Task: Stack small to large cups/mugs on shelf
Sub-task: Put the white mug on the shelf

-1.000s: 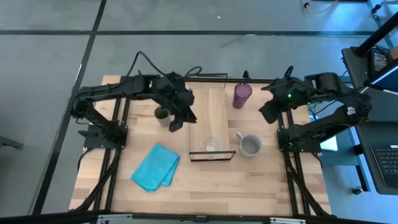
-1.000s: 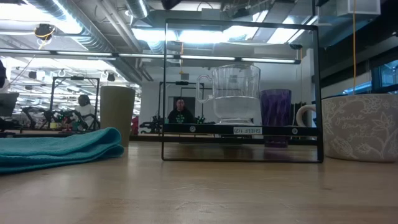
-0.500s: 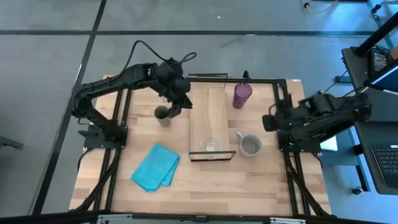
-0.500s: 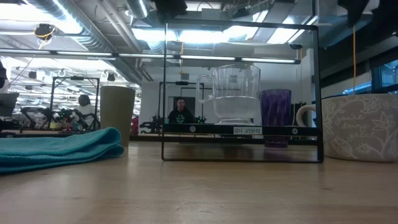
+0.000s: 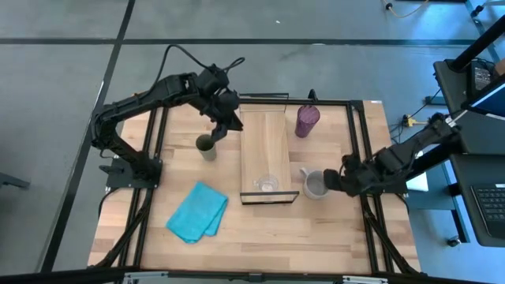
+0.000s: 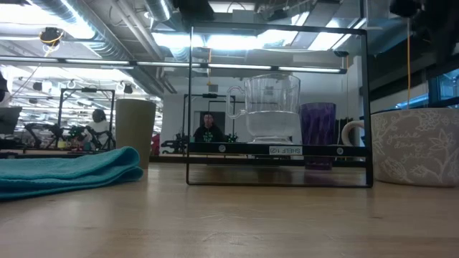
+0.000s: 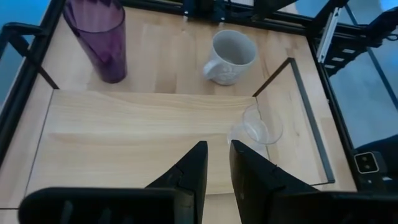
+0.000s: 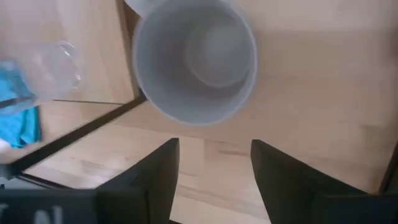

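The light-wood shelf [image 5: 265, 146] lies mid-table. The tiny clear glass [image 5: 267, 184] stands on its near end. The grey handled mug [image 5: 317, 184] stands on the table right of the shelf. The dark olive-brown cup [image 5: 206, 145] stands left of it. The tall purple tumbler [image 5: 307, 120] stands at the far right of the shelf. My left gripper [image 5: 222, 132] hovers just beyond the olive cup, beside the shelf's left edge, open by a narrow gap [image 7: 218, 163] and empty. My right gripper [image 5: 334, 182] is half open [image 8: 214, 163] just right of the mug [image 8: 196, 62], touching nothing.
A turquoise cloth [image 5: 197, 211] lies crumpled at the near left of the table. A black metal frame [image 5: 363, 142] runs along the table's sides. The wood near the front edge [image 5: 268, 237] is bare.
My right gripper has swung from the far right, beside the purple tumbler, toward the near edge and down to the right side of the grey mug. My left gripper has drawn back from the shelf's left edge toward the far edge. No cup has moved.
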